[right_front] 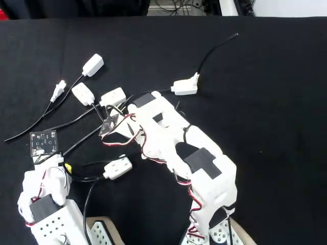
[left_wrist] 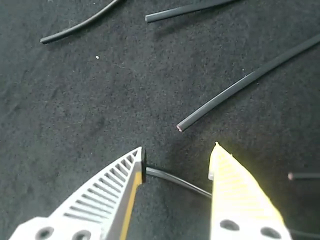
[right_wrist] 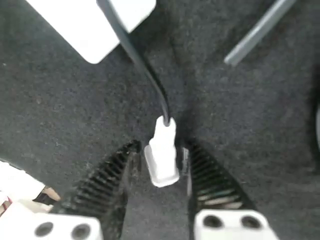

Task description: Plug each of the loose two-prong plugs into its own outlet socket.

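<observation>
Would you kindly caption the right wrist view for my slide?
Right hand straddles a white plug trailing a black cord.

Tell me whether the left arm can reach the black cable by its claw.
Probably yes: the left claw is open and the cable runs between its tips with nothing over it.

High view overhead, looking down on table point(right_front: 276, 127); wrist views close, facing same table.
</observation>
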You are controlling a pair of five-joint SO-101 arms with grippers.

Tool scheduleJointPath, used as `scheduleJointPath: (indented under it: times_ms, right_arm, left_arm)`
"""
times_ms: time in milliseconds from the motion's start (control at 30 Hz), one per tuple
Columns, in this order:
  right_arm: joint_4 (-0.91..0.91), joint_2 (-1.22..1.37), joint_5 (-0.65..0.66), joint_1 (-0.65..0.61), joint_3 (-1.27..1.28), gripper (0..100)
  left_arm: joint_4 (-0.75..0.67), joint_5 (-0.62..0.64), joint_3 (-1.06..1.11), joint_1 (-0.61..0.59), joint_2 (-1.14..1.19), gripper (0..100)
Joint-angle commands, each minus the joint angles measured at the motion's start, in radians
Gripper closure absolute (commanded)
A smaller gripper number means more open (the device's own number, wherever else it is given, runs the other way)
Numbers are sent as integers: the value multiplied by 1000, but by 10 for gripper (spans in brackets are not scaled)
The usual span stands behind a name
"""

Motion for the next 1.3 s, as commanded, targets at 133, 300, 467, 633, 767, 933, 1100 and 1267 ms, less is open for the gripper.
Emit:
scheduleJointPath:
  times_ms: [133,300,467,633,767,933,1100,1267]
  right_arm:
    - [14,-5,11,-3,-51,885]
    - [15,2,11,-5,-68,959]
    - [12,2,9,-5,-67,974]
    - [11,-2,8,-5,-67,986]
    - [6,-35,-32,2,-67,986]
    - [-18,-208,-38,5,48,986]
    - [-152,-515,-146,52,220,987]
    - [-315,-845,-301,52,398,987]
  left_arm:
    - [-21,-6,4,13,-3,784]
    - [-21,-6,4,13,-3,784]
    - [-21,-6,4,13,-3,784]
    - [-21,-6,4,13,-3,784]
    - [-21,-6,4,13,-3,784]
    - [-21,-6,4,13,-3,784]
    - [-21,-6,4,18,-3,784]
    - [-21,-6,4,21,-3,784]
